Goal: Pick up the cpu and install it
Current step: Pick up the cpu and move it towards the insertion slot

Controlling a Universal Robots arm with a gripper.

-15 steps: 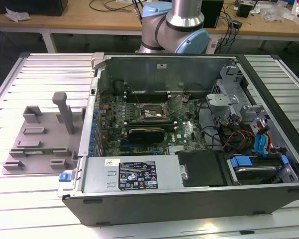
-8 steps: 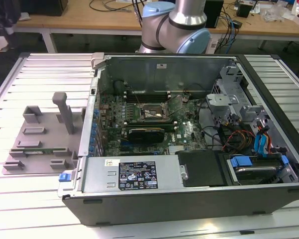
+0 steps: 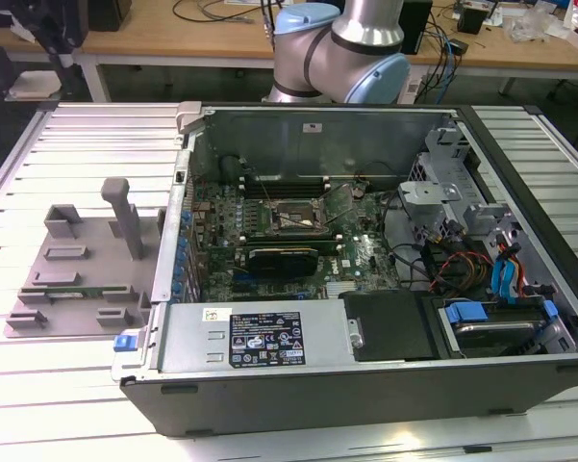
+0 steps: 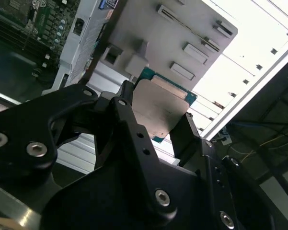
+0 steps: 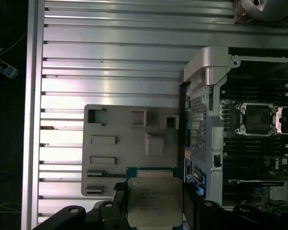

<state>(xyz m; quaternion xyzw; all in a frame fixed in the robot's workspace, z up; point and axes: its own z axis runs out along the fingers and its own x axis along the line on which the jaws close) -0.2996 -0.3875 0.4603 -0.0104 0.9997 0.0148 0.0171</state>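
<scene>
Over the slatted table (image 3: 77, 385), your gripper (image 5: 155, 211) clamps the cpu (image 5: 155, 201).
You see its black fingers (image 4: 182, 134) pressed against opposite edges of the chip. It is held clear of the grey fixture plate (image 5: 115, 124), high above the table, silvery top facing the first wrist view.

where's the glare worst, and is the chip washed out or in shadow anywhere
Second wrist view: the ribbed aluminium table burns out to white, while the black end effector and the flat square silvery-grey cpu it grips sit in shade. First wrist view: that cpu is evenly lit, with bright streaks on the table slats. Exterior view: soft even light, mild sheen on the table.
</scene>
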